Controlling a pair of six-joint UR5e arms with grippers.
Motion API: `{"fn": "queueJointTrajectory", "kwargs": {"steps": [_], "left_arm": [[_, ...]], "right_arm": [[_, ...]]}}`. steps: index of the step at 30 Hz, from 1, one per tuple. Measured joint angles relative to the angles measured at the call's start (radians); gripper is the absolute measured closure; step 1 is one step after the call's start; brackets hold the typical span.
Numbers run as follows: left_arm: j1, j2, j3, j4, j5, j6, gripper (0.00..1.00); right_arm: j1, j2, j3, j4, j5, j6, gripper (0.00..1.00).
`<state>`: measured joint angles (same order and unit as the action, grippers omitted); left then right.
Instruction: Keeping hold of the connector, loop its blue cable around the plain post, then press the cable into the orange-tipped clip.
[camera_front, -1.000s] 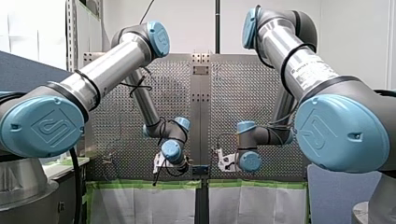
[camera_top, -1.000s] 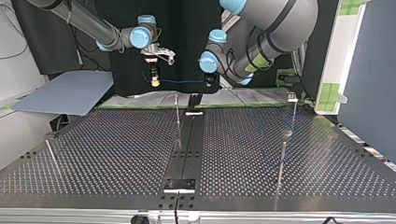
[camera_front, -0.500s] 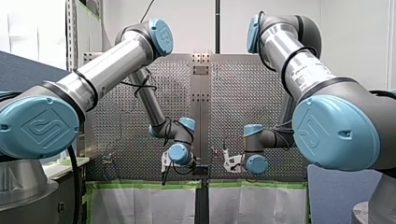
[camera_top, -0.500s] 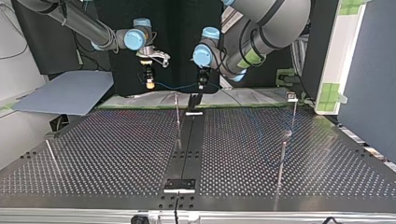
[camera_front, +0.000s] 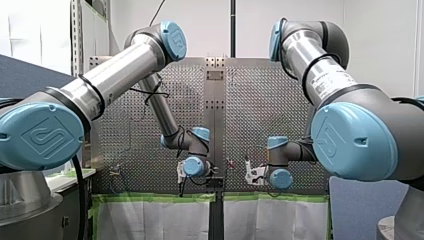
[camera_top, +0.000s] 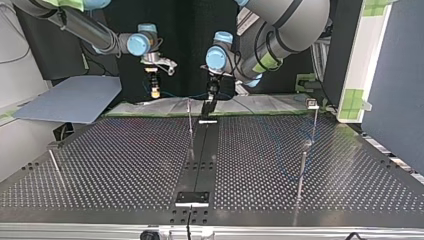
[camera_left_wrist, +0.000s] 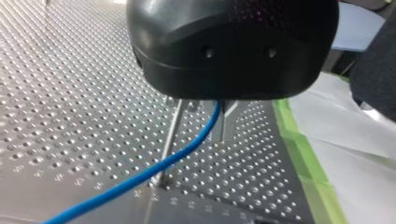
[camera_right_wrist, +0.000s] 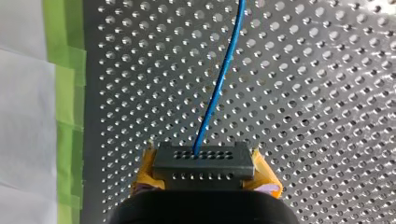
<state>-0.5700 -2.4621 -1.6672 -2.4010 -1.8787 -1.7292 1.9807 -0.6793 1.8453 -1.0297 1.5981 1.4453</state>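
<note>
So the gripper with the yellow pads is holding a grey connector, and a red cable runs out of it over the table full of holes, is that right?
Not quite: the cable is blue, not red. The right wrist view shows it leaving the grey connector, which my right gripper holds between its yellow pads, and running out over the perforated table.

This is a robotics lab, a test cell rather than a home or a shop. At its centre is a perforated metal table (camera_top: 125, 165), a plate of regular holes with thin metal posts (camera_top: 301, 172) standing up from it. The robot's left arm (camera_front: 115, 75) and right arm (camera_front: 325, 80), industrial and capped in blue at the joints, reach over the table from either side. Green tape (camera_front: 155, 198) and white sheeting (camera_front: 150, 220) edge the table. A black backdrop (camera_top: 190, 30) hangs behind it, and a grey-blue partition (camera_top: 395, 90) stands beside it.
</note>
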Motion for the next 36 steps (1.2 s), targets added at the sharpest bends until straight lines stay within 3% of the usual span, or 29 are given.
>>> {"fn": "queueJointTrajectory", "kwargs": {"steps": [11,25,36], "left_arm": [[-0.004,0.0,0.005,0.053,0.008,0.0,1.0],[-0.011,0.0,0.026,0.054,0.006,0.003,1.0],[-0.011,-0.001,0.055,0.043,0.01,-0.002,1.0]], "right_arm": [[-0.035,0.001,-0.018,-0.009,-0.029,0.007,1.0],[-0.08,0.007,-0.042,-0.009,-0.049,0.011,1.0],[-0.099,0.007,-0.053,-0.006,-0.057,0.011,1.0]]}}
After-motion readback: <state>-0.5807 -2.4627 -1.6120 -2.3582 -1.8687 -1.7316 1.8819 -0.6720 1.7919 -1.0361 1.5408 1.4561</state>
